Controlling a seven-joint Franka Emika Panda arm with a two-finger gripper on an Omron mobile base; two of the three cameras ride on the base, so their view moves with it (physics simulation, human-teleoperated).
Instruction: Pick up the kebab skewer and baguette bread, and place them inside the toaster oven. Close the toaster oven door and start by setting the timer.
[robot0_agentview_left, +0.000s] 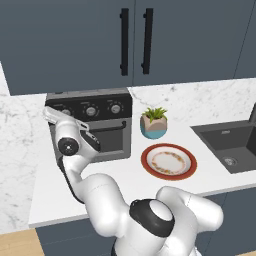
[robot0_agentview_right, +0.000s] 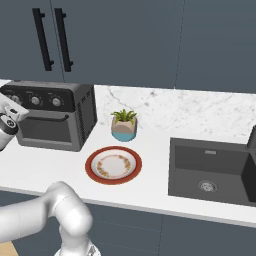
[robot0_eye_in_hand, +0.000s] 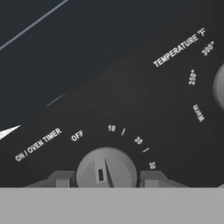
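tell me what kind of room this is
A kitchen, rendered: a white counter with a dark sink set in, a toaster oven against the wall, and dark blue cabinets above.

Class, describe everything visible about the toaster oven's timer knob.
The timer knob is round and silver-grey with a raised grip bar, set in the toaster oven's black panel. White lettering reads ON / OVEN TIMER, OFF, 10, 20, 30. The gripper straddles it, one finger on each side; actual contact cannot be confirmed.

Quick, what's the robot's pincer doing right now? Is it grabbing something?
Pincer: closed around the timer knob on the toaster oven, one tip on each side of it.
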